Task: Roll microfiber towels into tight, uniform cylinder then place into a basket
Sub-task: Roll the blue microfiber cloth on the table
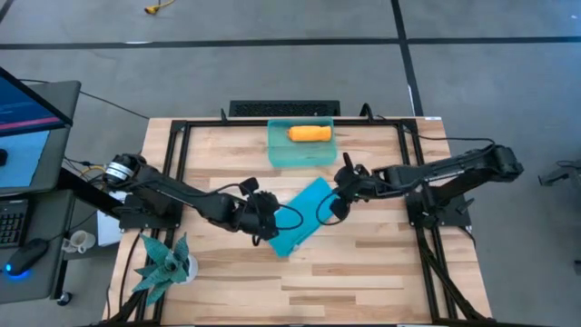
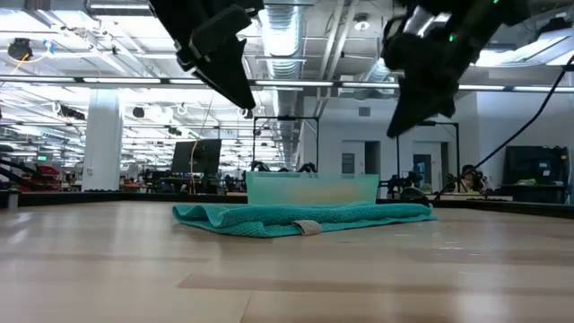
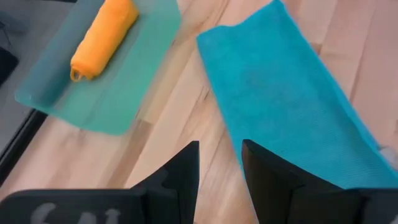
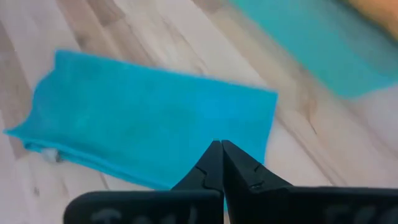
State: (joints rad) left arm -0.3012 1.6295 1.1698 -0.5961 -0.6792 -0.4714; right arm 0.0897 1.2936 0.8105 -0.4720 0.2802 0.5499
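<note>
Your teal-blue towel (image 1: 302, 215) lies folded into a long strip on the wooden table (image 1: 363, 263), running diagonally just in front of the basket (image 1: 300, 153), and neither gripper touches it. The orange towel (image 1: 310, 133) is already rolled into a cylinder and lies inside the basket (toward its far wall). Your left gripper (image 1: 270, 224) hangs above the strip's near end with its fingers (image 3: 177, 177) parted by a narrow gap and nothing between them. Your right gripper (image 1: 332, 207) hovers above the strip's far end, near the basket's corner, its fingers pressed together and empty. From table height, both grippers sit clearly above the cloth. A spiky teal plant (image 1: 163, 261) stands at the table's near left corner.
</note>
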